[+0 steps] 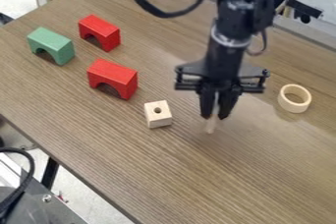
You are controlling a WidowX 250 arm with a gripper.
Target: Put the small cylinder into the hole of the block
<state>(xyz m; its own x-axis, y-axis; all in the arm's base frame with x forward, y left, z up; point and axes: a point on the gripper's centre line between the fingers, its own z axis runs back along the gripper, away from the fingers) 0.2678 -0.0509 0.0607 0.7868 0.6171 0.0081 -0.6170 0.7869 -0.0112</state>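
The black pincer [214,116] is pinching the small pale wooden cylinder [210,125]; the pale wooden cube-like block [158,115] is sitting between it and the counter's [230,183] lower-left edge. The cylinder is to the right of the block, not at the hole [157,110].

No legible txt or nos. anywhere.

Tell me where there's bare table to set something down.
Widest: the table below the block and cylinder, down to its near edge. The patch below the ring is bare too. Crowded: upper left, with the green arch and two red arches, and around the pincer, between block and ring.
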